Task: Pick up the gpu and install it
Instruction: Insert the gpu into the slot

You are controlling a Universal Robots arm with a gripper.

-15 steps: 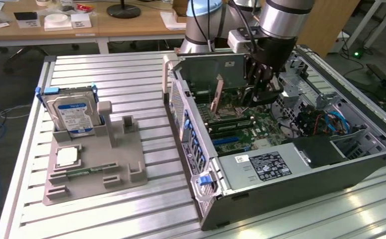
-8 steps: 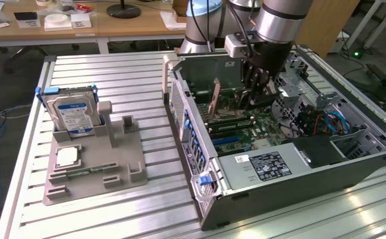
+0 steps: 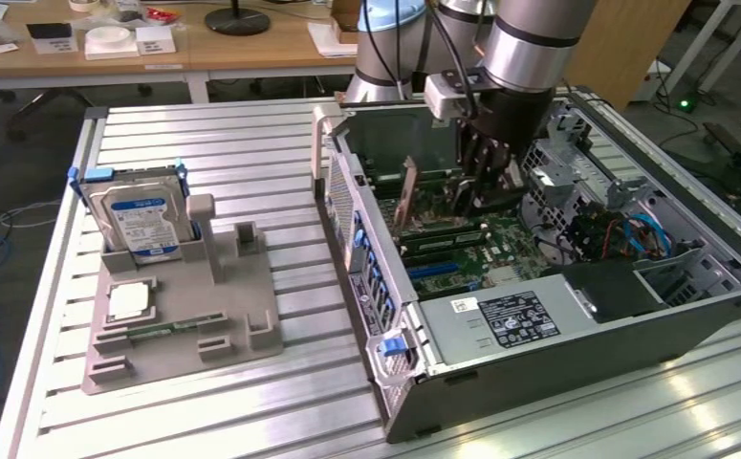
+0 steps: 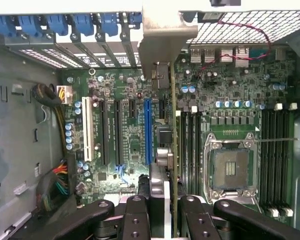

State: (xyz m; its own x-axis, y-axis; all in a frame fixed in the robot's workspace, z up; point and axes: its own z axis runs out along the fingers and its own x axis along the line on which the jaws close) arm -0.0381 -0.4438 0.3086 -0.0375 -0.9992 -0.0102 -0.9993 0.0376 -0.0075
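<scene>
My end effector is closed on the gpu, held edge-down inside the computer case; its long axis runs along the motherboard's expansion slots just below.

No wording can be read. The white sticker on the power supply, well below the pincer, and the hard drive's blue label perhaps carry print, too small to make out.

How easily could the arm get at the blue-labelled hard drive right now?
Probably yes, though not directly. The hard drive stands upright in the grey holder with nothing over it. The gripper is down inside the open computer case by the gpu, so it must lift out.
</scene>
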